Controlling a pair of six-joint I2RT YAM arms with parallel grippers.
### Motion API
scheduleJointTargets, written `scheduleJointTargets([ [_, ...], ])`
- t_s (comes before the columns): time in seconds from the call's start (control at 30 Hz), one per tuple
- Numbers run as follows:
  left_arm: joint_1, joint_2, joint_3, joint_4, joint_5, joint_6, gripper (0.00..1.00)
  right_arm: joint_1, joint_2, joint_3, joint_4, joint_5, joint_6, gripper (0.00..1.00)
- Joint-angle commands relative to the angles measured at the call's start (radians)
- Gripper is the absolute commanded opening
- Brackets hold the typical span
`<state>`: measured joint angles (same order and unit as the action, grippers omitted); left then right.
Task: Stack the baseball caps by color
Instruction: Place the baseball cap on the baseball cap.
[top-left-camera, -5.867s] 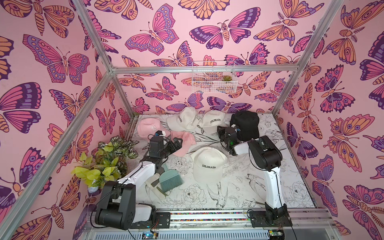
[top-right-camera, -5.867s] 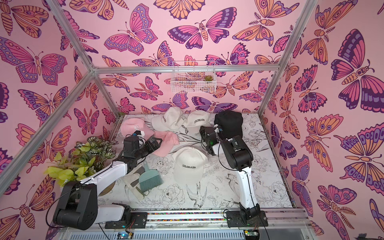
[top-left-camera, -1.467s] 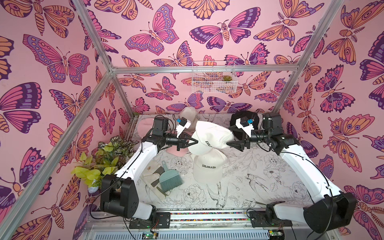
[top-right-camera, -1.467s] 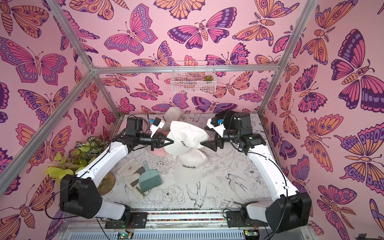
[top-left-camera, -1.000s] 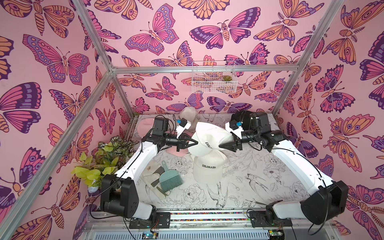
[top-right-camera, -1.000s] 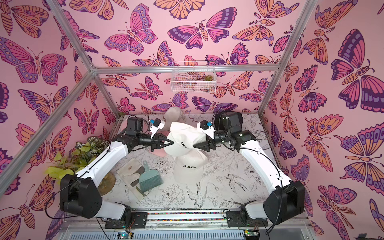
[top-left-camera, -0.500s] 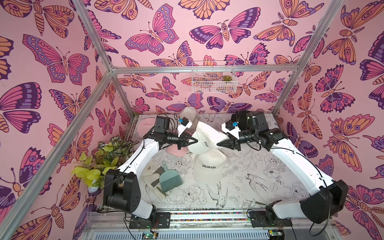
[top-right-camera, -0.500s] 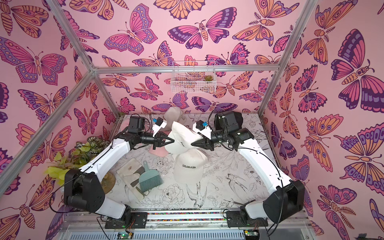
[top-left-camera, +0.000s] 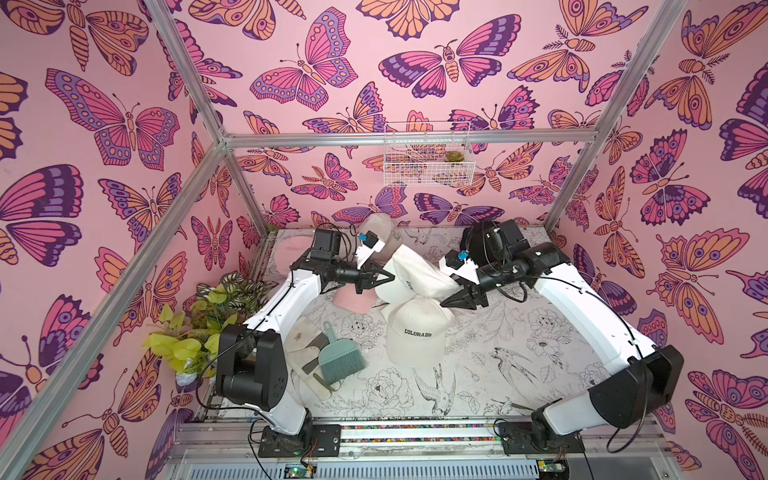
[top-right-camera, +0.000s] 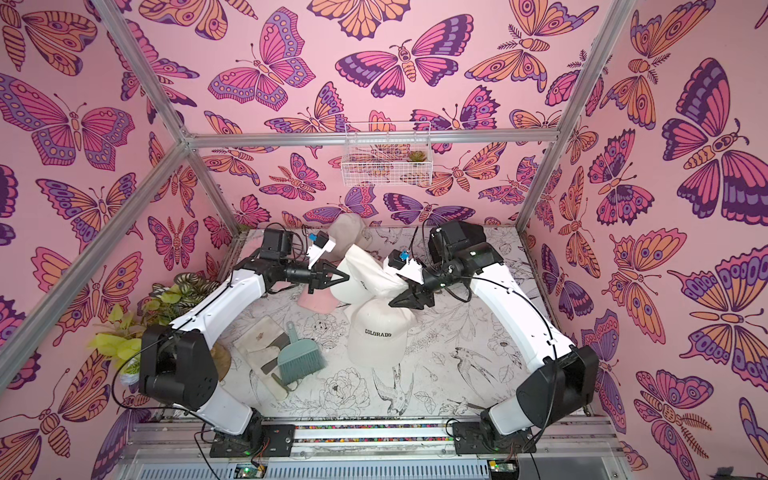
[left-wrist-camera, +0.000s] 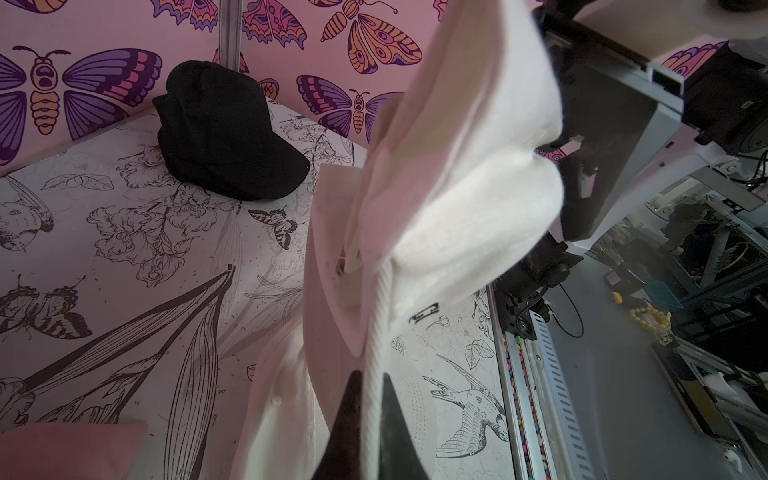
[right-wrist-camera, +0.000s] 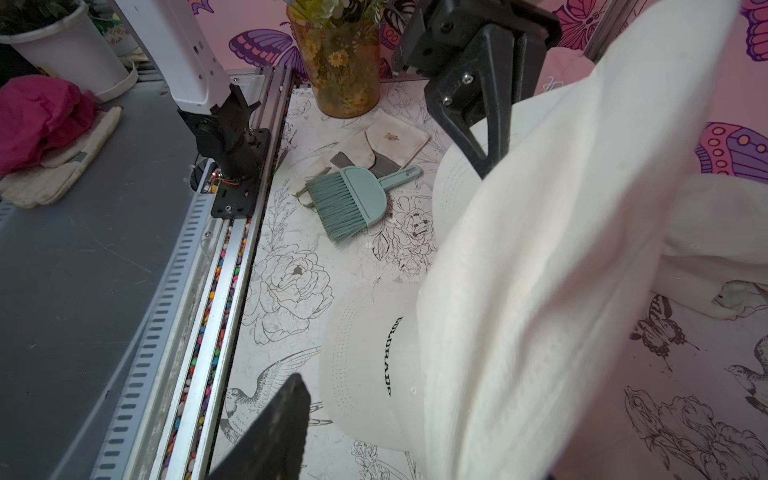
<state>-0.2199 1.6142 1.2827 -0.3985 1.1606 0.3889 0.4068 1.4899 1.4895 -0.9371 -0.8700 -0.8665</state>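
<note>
Lowering now, you risk the held cap (top-left-camera: 411, 274) landing folded or crooked on the COLORADO cap (top-left-camera: 417, 332) just below, because it hangs crumpled and tilted in the air between the arms. The left gripper (top-left-camera: 390, 276) pinches its edge tightly. Whether the right gripper (top-left-camera: 446, 302) grips it, I cannot tell.

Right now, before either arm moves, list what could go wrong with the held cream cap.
1. The left tool pinches only the edge of the held cream cap; it may slip out.
2. The cap hangs crumpled close to the COLORADO cap, so it may land askew.
3. Fabric hides the right tool's grip; releasing blind could drop it.
</note>
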Motion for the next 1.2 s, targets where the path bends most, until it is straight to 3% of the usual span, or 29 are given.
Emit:
scheduleJointTargets([
  [0.0, 0.011, 0.008, 0.020, -0.026, 0.049, 0.019, 0.00, 0.004, -0.031, -0.065, 0.141, 0.078, 0.059, 0.61],
  [0.1, 0.011, 0.007, 0.014, -0.033, 0.062, 0.027, 0.00, 0.003, -0.027, -0.065, 0.170, 0.078, 0.050, 0.54],
  [0.27, 0.011, -0.007, -0.002, -0.040, 0.010, 0.038, 0.00, 0.003, 0.025, 0.057, -0.047, -0.038, -0.064, 0.41],
  [0.4, 0.011, -0.015, -0.006, -0.040, -0.017, 0.044, 0.00, 0.003, 0.049, 0.095, -0.178, -0.043, -0.129, 0.29],
  [0.5, 0.011, -0.016, -0.003, -0.040, 0.000, 0.045, 0.00, 0.003, 0.042, 0.080, -0.177, -0.013, -0.120, 0.13],
  [0.67, 0.008, -0.023, -0.001, -0.040, -0.059, 0.030, 0.00, 0.003, 0.017, 0.076, -0.154, -0.006, -0.100, 0.00],
  [0.77, -0.004, -0.041, 0.001, -0.039, -0.222, 0.023, 0.46, 0.006, 0.019, 0.104, -0.181, 0.011, -0.097, 0.00],
  [0.9, -0.003, -0.123, -0.017, -0.030, -0.200, 0.045, 0.75, 0.054, 0.009, 0.123, -0.193, 0.132, -0.068, 0.00],
  [1.07, -0.007, -0.249, -0.040, -0.008, -0.083, 0.054, 0.81, 0.156, -0.034, 0.154, -0.224, 0.221, -0.074, 0.00],
  [1.17, -0.013, -0.311, -0.059, -0.010, -0.089, 0.079, 0.82, 0.195, -0.070, 0.148, -0.176, 0.275, -0.064, 0.00],
])
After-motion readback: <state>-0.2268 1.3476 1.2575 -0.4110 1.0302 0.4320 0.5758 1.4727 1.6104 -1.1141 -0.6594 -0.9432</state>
